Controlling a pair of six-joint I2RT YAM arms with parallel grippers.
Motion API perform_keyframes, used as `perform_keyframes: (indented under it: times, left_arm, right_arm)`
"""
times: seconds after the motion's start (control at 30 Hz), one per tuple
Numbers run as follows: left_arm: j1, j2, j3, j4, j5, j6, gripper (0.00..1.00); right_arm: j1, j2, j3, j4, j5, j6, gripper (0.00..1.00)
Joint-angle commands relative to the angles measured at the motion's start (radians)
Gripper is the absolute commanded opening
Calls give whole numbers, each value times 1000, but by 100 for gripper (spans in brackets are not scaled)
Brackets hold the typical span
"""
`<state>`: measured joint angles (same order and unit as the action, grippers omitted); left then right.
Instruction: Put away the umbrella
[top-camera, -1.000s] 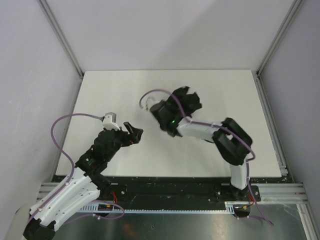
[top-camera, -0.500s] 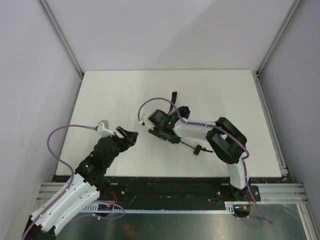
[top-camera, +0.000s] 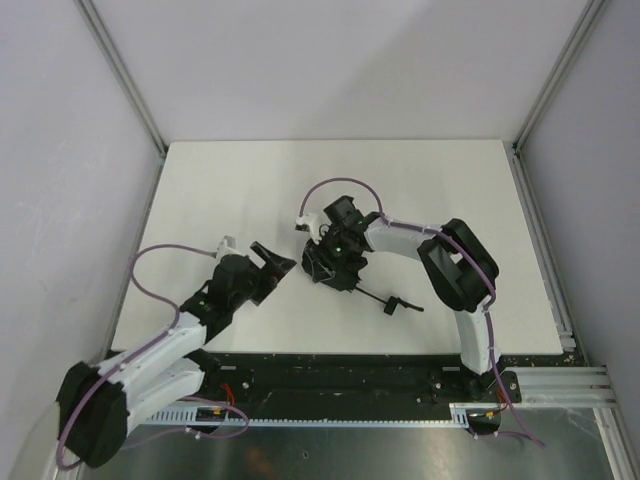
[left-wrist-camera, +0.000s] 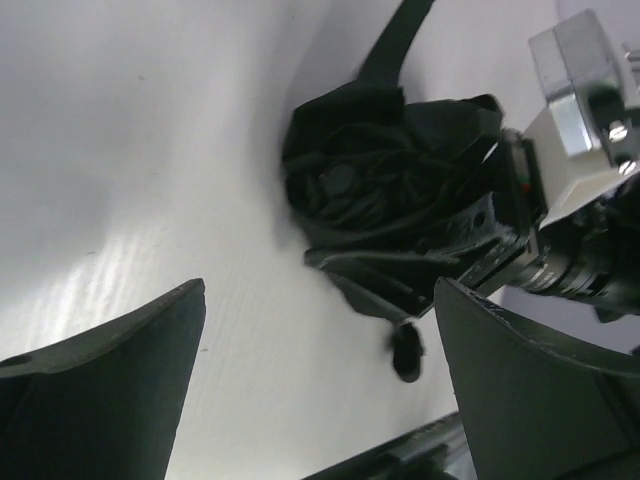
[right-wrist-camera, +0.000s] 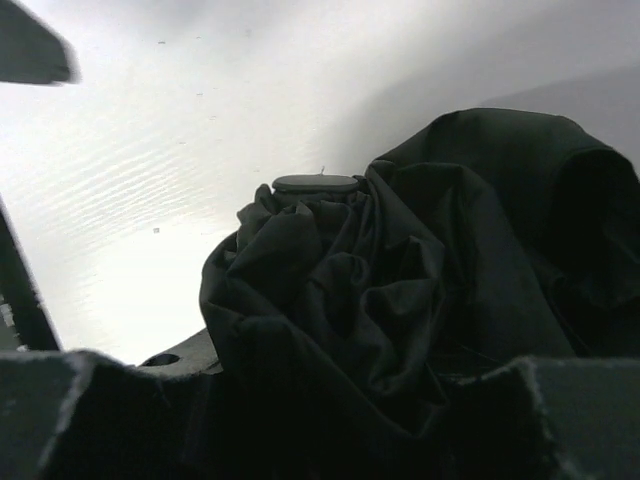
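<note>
The umbrella is a crumpled black fabric bundle near the table's middle, with its small round cap facing the left arm. My right gripper is shut on the bundle, and folds of fabric fill the space between its fingers. A thin black shaft runs from the bundle to the umbrella's handle lying on the table. My left gripper is open just left of the umbrella, apart from it, with only bare table between its fingers.
The white table is bounded by grey walls with metal frame posts at the back corners. The black base rail runs along the near edge. A purple cable loops above the right wrist.
The right wrist has turned and brought the umbrella bundle from its far side down toward the left arm. The left gripper has moved right, closer to it, jaws opened wider.
</note>
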<state>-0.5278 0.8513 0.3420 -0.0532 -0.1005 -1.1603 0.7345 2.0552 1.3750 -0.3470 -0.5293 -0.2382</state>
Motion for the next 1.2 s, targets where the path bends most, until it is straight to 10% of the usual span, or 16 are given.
perform_keyframes:
  times: [0.0, 0.93, 1.17]
  left_arm:
    - [44, 144, -10, 283, 152, -156, 99]
    - [-2, 711, 9, 751, 167, -101, 97]
    - [-28, 835, -13, 781, 138, -82, 80]
  right_arm:
    - [6, 144, -82, -131, -140, 33, 0]
    - [4, 106, -79, -94, -99, 34, 0]
    - [21, 80, -76, -81, -106, 13, 0]
